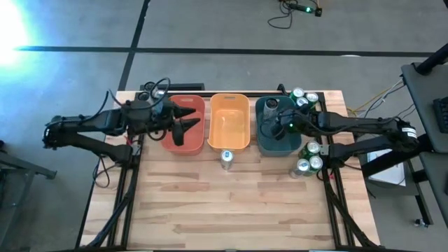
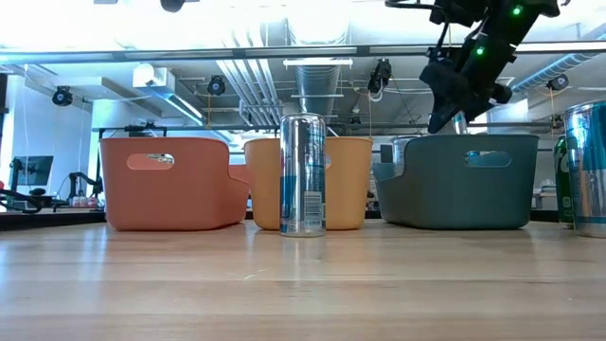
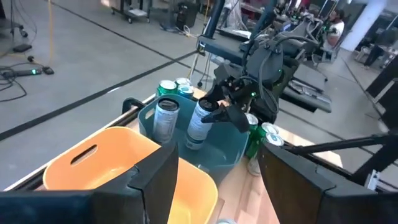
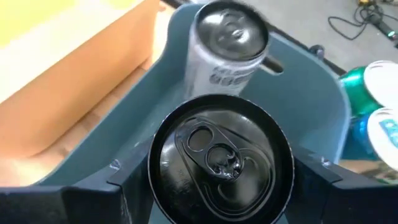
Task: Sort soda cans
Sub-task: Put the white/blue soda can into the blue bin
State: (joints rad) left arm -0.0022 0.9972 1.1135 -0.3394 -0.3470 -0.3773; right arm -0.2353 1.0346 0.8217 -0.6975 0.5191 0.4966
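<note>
The right hand (image 4: 219,186) sat over the teal bin (image 1: 266,140), pinching a grey can (image 4: 219,160) between its fingers, top facing the wrist camera. Another grey can (image 3: 165,120) stood upright inside that bin already. The left hand (image 1: 187,120) hung over the red bin (image 1: 199,143) with its fingers spread, holding nothing. The orange bin (image 1: 229,142) sat between the other two. One blue-and-silver can (image 2: 303,174) stood alone on the bench (image 1: 231,203), just in front of the orange bin. Green cans were clustered in two spots by the teal bin: a few at the back right corner (image 1: 305,99), a few more at the right edge (image 1: 309,158).
</note>
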